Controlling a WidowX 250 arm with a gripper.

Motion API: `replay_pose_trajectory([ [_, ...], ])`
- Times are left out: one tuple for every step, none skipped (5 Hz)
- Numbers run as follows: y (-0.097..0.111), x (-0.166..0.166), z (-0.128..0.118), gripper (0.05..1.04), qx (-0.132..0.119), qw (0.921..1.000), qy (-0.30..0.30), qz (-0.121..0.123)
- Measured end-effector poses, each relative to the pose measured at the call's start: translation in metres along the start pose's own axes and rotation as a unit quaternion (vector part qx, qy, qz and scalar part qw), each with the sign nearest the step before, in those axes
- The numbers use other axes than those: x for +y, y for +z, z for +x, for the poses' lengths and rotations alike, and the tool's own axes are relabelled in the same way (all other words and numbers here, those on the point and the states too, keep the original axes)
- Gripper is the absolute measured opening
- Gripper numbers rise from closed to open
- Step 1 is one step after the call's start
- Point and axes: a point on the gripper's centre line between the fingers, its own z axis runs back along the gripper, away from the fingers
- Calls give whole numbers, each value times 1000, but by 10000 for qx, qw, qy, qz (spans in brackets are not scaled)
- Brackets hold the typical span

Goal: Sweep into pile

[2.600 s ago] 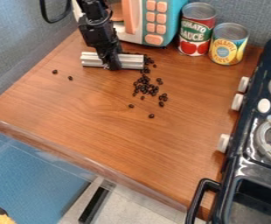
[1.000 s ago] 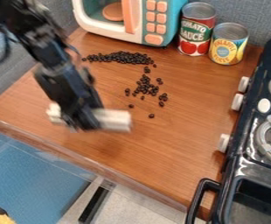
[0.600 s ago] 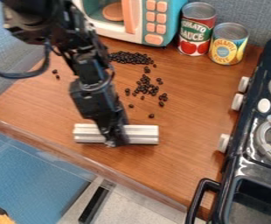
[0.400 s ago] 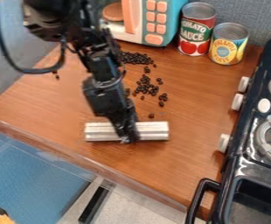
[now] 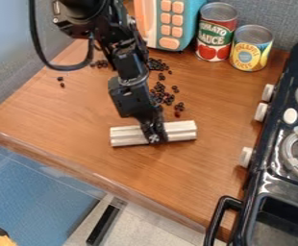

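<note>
Nearest to us, we are seeing the near edge of the wooden counter (image 5: 126, 168), which is running at a slant from the left down to the right. Between this edge and the white grooved bar (image 5: 182, 130), bare wood is giving us room for moving. On the right, the dark toy stove (image 5: 264, 187) is bordering the counter, and we are seeing wood between it and the bar also.

The gripper (image 5: 155, 138) is pointing down at the middle of the bar and is holding it, the fingers being closed around it. The bar is extending on both sides, its right end lying a little farther than its left.

Just beyond the right half of the bar, we are finding the nearest dark beans (image 5: 167, 98). More of them are forming a loose trail toward the far side, where a thicker group is lying partly behind the arm (image 5: 127, 62). Two small bits are lying apart at the far left.

Farthest, a toy microwave (image 5: 193, 17) and two cans (image 5: 216, 33) are standing and limiting the room.
</note>
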Motion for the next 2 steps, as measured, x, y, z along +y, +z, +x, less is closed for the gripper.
replay_pose_trajectory([
  [-2, -17, -4, 384, 133, 9995, 203, -220],
  [-6, -36, -11, 384, 233, 9979, 405, -457],
])
